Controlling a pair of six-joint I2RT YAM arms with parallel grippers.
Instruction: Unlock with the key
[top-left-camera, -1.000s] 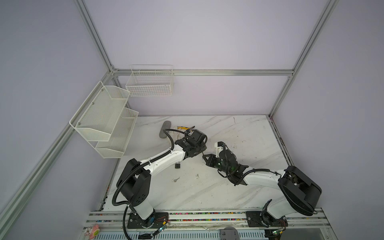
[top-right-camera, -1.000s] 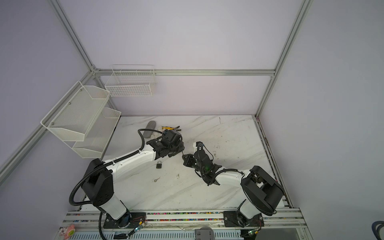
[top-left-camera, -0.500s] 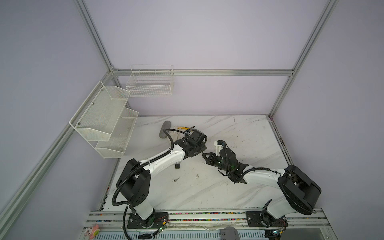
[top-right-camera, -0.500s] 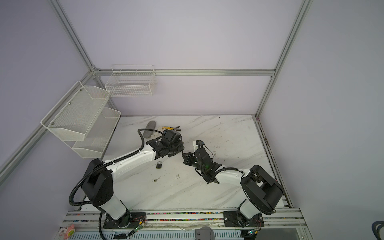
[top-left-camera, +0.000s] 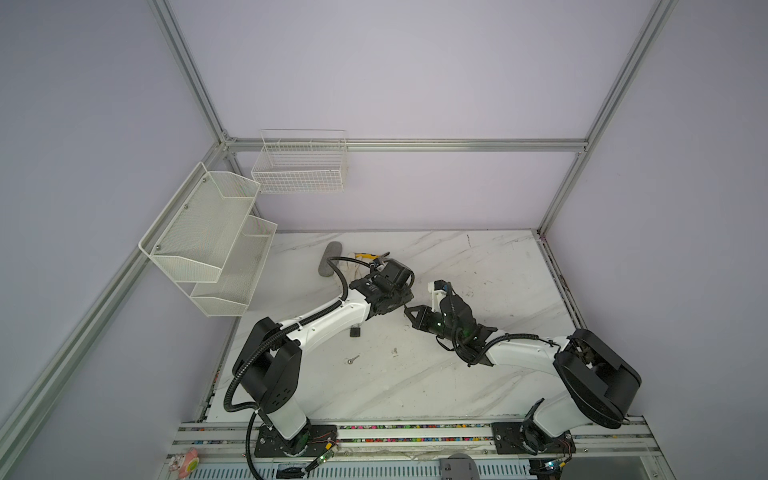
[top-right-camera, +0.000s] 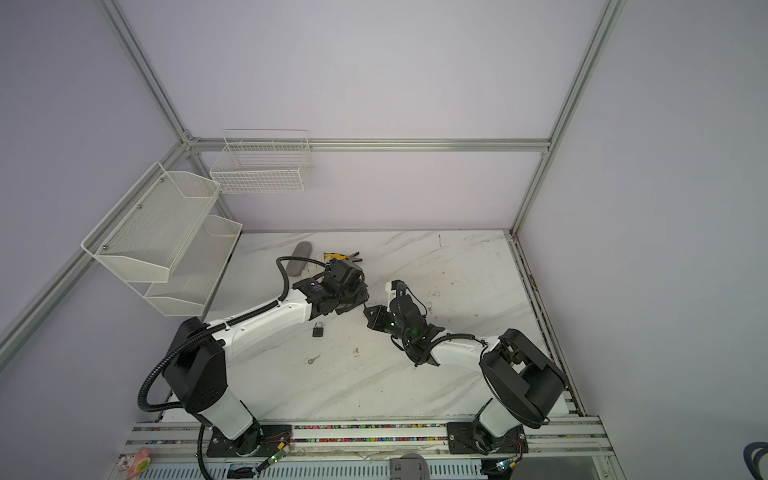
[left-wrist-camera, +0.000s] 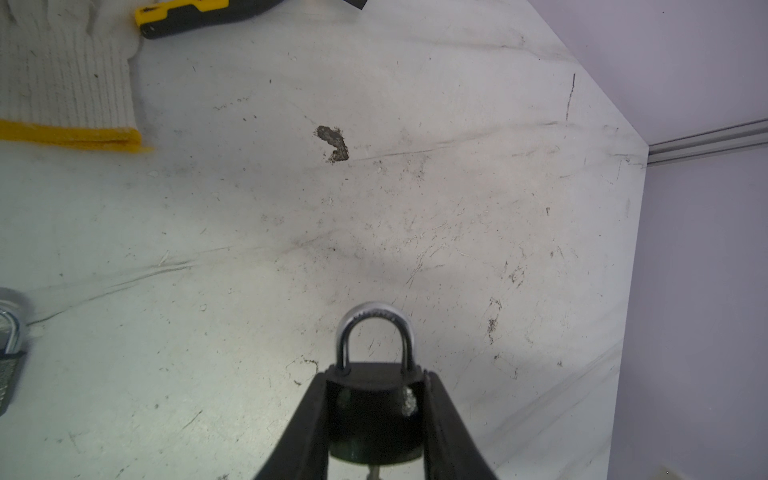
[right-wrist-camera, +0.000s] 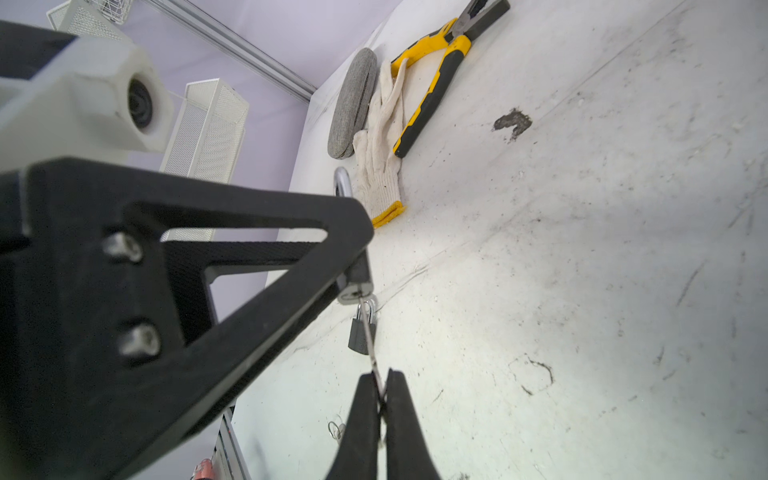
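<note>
key (right-wrist-camera: 370, 345): thin silver, pinched in right tool (right-wrist-camera: 381, 376); left tool (left-wrist-camera: 376, 376) clamps black padlock (left-wrist-camera: 374, 403), tip seemingly touching

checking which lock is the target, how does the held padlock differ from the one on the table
The held padlock is clamped in the left gripper, off the table; the loose padlock lies flat, untouched. The right gripper holds a key to the held one's underside only. Both have black bodies, silver shackles.
</note>
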